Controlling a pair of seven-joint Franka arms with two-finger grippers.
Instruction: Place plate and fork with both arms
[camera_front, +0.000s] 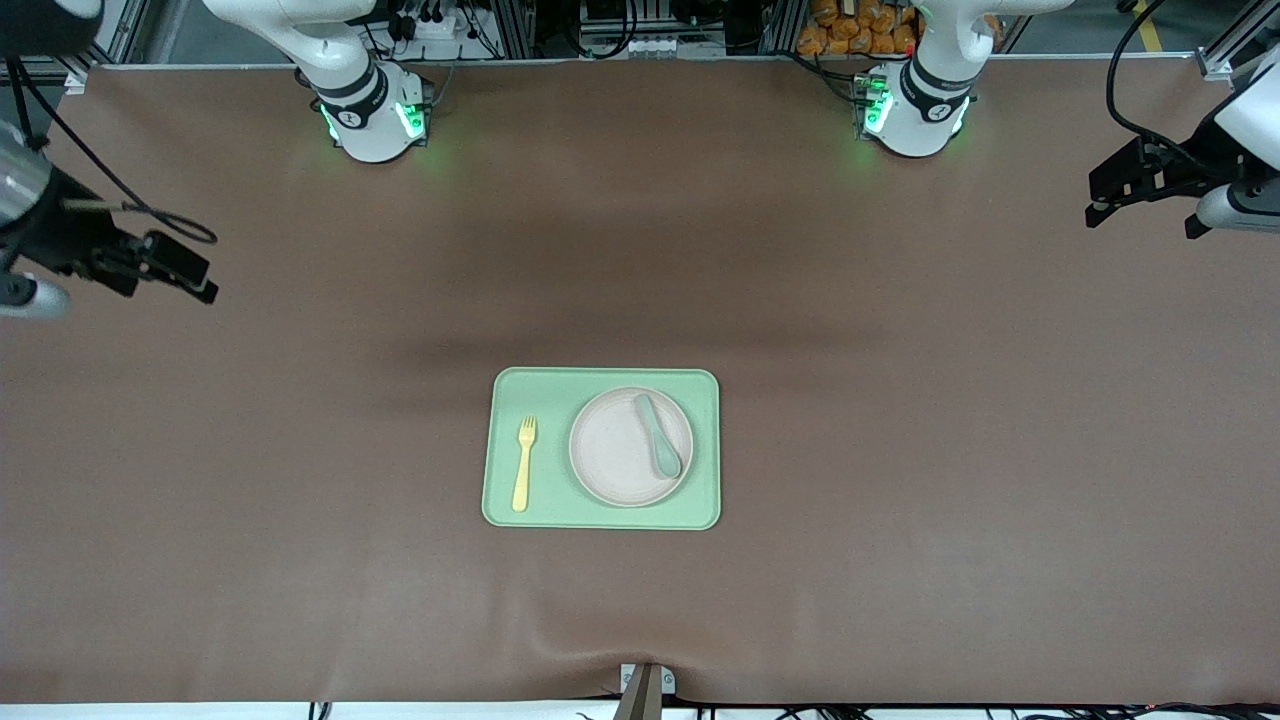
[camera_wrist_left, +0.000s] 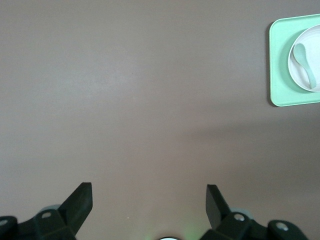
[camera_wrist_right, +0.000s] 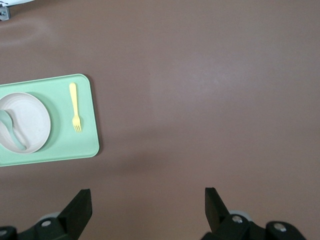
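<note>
Black claws (camera_wrist_left: 149, 202) (camera_wrist_right: 148, 202) wide open, empty

In the left wrist view the tray (camera_wrist_left: 278, 60) runs off the right edge of the frame, so the plate (camera_wrist_left: 300, 70) shows only in part and the fork not at all. At the left edge of the right wrist view the tray and plate (camera_wrist_right: 27, 120) are clipped, and the spoon (camera_wrist_right: 12, 132) too (its bowl half gone). Both arms leave the front view at its upper corners.
</note>
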